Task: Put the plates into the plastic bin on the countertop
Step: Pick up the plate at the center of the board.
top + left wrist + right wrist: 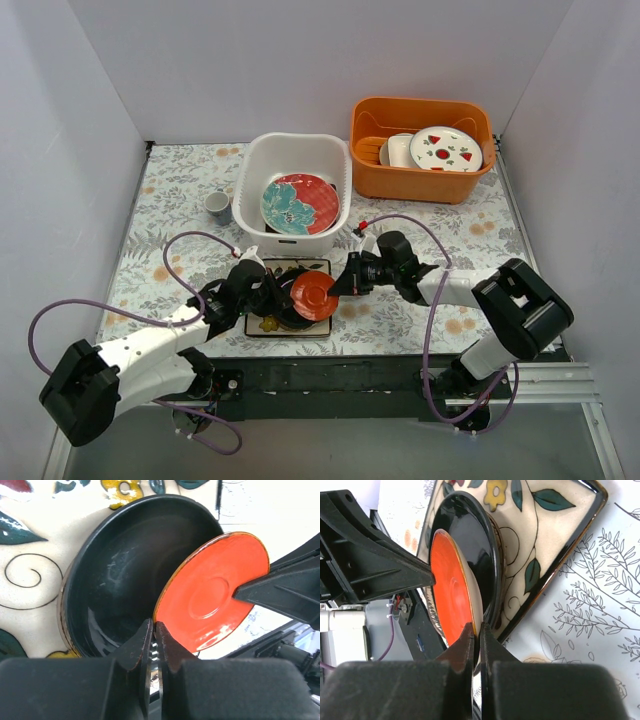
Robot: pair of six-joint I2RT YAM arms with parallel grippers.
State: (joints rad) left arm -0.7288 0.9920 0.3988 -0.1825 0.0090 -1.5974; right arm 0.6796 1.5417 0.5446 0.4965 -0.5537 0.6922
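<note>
Nearest you, both arms reach in from the front edge of the tabletop [180, 190] and meet over one stack of dishes. Your left end effector [155, 630] has its fingers drawn almost together, with only a thin slit between them, pinching one edge of the small red plate [210, 595]. Your right end effector [476, 632] is closed just as tightly on the opposite edge of the same plate, so each arm grips one side of it. The plate is tilted, with one side lifted off the dark round plate [125, 565] beneath it. That dark plate sits on the white square plate with coloured flowers [555, 525], which lies flat on the leaf-printed tabletop near its front edge. Just beyond the stack stands the white plastic bin [250, 175]. Inside it lies the teal-and-red round plate [300, 203]. A small cup [218, 207] stands upright on the tabletop just to the left of the bin. Farthest back, to the right of the bin, an orange tub [370, 130] holds a white round plate with red fruit marks [445, 148], along with other white dishes.
</note>
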